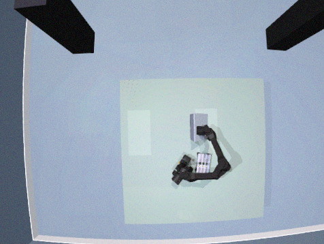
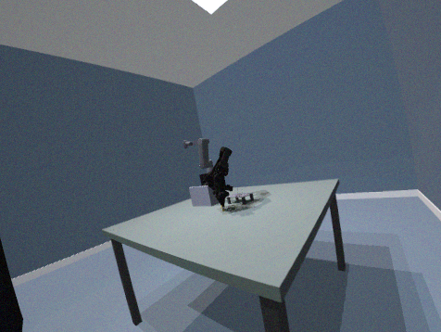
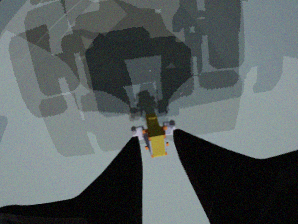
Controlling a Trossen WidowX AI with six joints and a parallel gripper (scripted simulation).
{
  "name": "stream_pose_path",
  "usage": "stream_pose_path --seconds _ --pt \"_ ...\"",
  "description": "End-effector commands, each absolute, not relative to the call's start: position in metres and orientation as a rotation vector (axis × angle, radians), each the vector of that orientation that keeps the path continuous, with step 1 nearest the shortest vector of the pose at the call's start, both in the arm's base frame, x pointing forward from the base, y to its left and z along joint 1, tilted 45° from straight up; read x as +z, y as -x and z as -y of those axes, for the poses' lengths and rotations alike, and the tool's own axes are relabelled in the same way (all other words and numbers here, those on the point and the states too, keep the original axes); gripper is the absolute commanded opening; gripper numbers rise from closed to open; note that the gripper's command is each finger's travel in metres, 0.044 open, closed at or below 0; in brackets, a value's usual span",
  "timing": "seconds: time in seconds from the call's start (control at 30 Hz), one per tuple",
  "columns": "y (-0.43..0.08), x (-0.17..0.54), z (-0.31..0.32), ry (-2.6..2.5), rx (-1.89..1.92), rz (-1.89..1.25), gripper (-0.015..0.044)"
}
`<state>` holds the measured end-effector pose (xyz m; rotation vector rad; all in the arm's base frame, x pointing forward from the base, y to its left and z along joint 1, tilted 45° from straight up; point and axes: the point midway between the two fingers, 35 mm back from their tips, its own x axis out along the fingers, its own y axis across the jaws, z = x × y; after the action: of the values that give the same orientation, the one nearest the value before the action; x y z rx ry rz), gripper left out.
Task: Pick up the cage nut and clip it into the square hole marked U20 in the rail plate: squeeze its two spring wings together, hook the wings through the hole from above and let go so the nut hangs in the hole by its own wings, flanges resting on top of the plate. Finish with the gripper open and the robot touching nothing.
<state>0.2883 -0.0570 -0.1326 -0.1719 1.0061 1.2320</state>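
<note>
Lining up the grasp, poising the black parallel-jaw gripper [image 1: 180,163] [image 2: 222,206] [image 3: 156,139] part-open, grasping nothing, by the yellow cage nut with pale wings [image 1: 179,162] [image 2: 222,209] [image 3: 158,145], lying on the pale-green table [image 1: 153,197] [image 2: 208,236] [image 3: 45,172]; needing centred squeezing of 2 wings next.

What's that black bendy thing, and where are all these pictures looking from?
It's a robot arm with one pinching hand. The top picture looks down on the table. The exterior one looks from the side. The wrist picture looks along the hand's two dark fingers.

A little cage nut with yellow on it is by the fingertips. The fingers are partly open, and I can't tell if they touch it. Nearby are a raised rail plate and a pale block.
</note>
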Motion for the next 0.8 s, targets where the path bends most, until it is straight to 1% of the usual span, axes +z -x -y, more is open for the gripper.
stream_pose_path --seconds 0.0,0.73,0.77 --pt "-0.2885 -0.1327 0.0563 0.167 1.230 -1.005 0.0120" --pt "-0.2888 -0.1325 0.0557 0.167 1.230 -1.005 0.0120" --pt "-0.2885 -0.1327 0.0562 0.171 1.232 -1.006 0.0094"
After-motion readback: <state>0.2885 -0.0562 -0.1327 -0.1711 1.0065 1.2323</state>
